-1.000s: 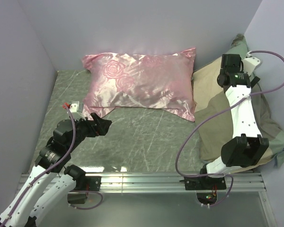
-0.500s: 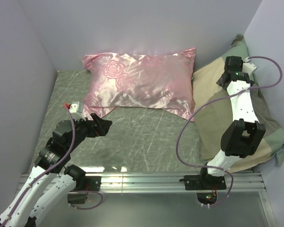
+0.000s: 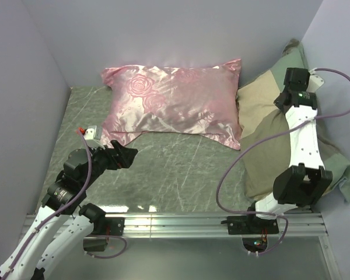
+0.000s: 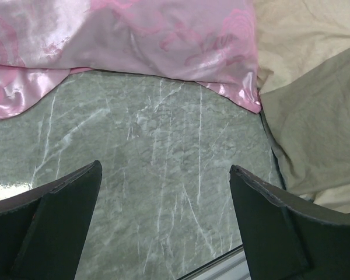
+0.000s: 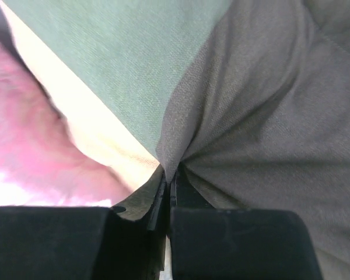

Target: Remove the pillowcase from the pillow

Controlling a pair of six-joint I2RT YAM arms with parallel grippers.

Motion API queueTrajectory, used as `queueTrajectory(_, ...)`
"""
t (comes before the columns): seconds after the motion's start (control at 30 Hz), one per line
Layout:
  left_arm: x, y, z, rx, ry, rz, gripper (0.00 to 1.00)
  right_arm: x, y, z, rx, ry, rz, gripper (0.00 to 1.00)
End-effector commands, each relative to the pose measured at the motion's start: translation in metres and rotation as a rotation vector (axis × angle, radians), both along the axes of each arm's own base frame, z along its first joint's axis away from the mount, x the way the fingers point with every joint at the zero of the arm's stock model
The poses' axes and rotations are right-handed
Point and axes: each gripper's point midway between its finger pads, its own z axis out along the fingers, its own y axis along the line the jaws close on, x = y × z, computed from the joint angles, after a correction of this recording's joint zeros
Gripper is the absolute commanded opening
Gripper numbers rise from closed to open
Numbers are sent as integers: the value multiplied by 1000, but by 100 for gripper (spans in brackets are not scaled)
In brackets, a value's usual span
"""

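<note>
- Green marbled table (image 3: 181, 169), filling the middle of the overhead view, walled in pale grey at the back and sides.
- Shiny pink rose-patterned pillow (image 3: 175, 102), lying flat toward the back of the table; no part of the job.
- Pillowcase (image 3: 259, 169), in big tan, green and grey checks, heaped against the right wall, its left edge touching the pink pillow's corner. Plump enough to suggest the pillow inside; none of the pillow itself visible in any view.
- Right arm, reaching over the heap toward its far end.
- Left end effector (image 4: 164, 169), spread wide and holding nothing, hanging over bare table on the left, well apart from the pillowcase.
- Right end effector (image 5: 170, 178), pressed together on a small peak of pillowcase fabric where green and grey checks meet, creases fanning out from the pinch.
- Probably a first grip for peeling the cover off. Lift slowly and check that only the fabric rises, not the filling with it. Bring the idle left end effector across to pin the bulk or find the open end. Direct the pull away from the pink pillow.
</note>
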Motion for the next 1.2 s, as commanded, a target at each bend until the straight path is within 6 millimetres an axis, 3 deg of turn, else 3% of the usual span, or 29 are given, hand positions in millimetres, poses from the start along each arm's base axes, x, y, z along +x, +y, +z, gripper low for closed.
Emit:
queueTrajectory(0.0,1,-3,8,-5,-37,-14,97,-15,14,107,-20,-292,21,0)
queueTrajectory(0.07,1,-3,8,-4,-36,-16,96,-29,20,147,-37,-388,47,0)
queueTrajectory(0.23,1,-3,8,-6,-35,-17,96,-62,49,213,-42,-587,164,0)
queueTrajectory(0.3,1,-3,9,-8,-37,-17,96,-68,67,231,-24,-657,253,0)
queueTrajectory(0.53,1,-3,8,-5,-35,-17,99,-119,127,279,24,-850,491,0)
queueTrajectory(0.6,1,-4,8,-6,-38,-22,99,-123,147,284,53,-877,575,0)
queueTrajectory(0.63,2,-5,9,-8,-42,-22,99,-126,168,285,94,-876,691,0)
queueTrajectory(0.73,6,-15,16,-59,-42,-46,99,-135,210,286,174,-898,878,0)
queueTrajectory(0.77,12,-21,23,-97,-51,-52,99,-133,220,277,199,-882,913,0)
queueTrajectory(0.83,20,-33,32,-190,-37,-55,99,-142,245,277,247,-894,1009,0)
queueTrajectory(0.87,29,-38,27,-206,-8,-43,99,-143,252,273,261,-884,1027,0)
queueTrajectory(0.93,46,-45,39,-291,-27,-10,99,-147,265,271,292,-878,1065,0)
queueTrajectory(1.0,62,-58,25,-322,19,-17,99,-151,271,273,316,-886,1093,0)
queueTrajectory(1.03,75,-67,29,-356,-9,-31,99,-153,274,275,334,-889,1100,0)
queueTrajectory(1.1,78,-77,21,-409,4,-76,99,-158,280,279,356,-888,1131,0)
queueTrajectory(1.13,81,-82,38,-472,-75,-108,99,-159,282,281,370,-888,1138,0)
queueTrajectory(1.17,81,-83,28,-492,-70,-116,99,-163,284,285,379,-895,1156,0)
